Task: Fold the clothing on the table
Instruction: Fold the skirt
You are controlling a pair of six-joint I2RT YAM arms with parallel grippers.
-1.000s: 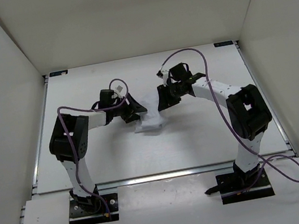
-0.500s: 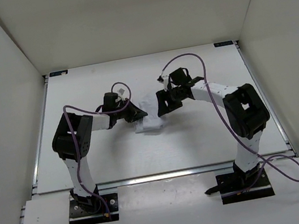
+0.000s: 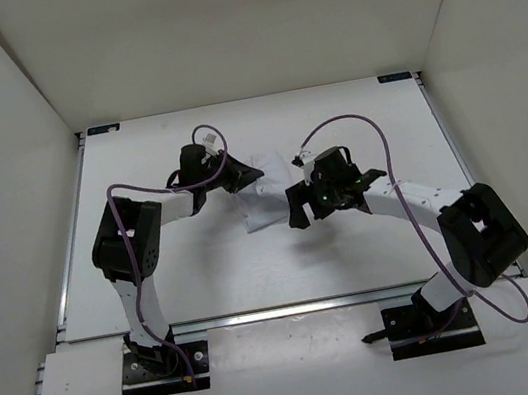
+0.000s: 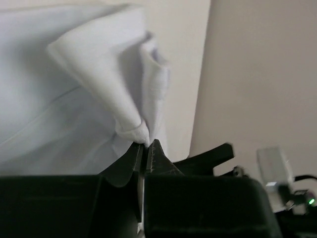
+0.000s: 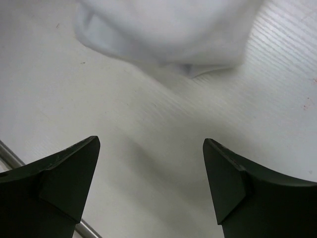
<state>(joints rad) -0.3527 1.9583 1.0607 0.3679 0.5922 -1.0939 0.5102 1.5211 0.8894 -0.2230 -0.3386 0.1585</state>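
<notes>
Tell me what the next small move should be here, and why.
Probably ease the right claw forward onto the nearest edge of the clothing and close. Its jaws stand open over bare table, just short of the fabric, while the left claw is shut on a pinch of it, so a second hold seems needed before folding.

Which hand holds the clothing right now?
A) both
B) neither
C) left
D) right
C: the left wrist view shows the left hand pinched shut on a fold of the clothing, while the right hand is open over the bare table, short of the fabric.
</notes>
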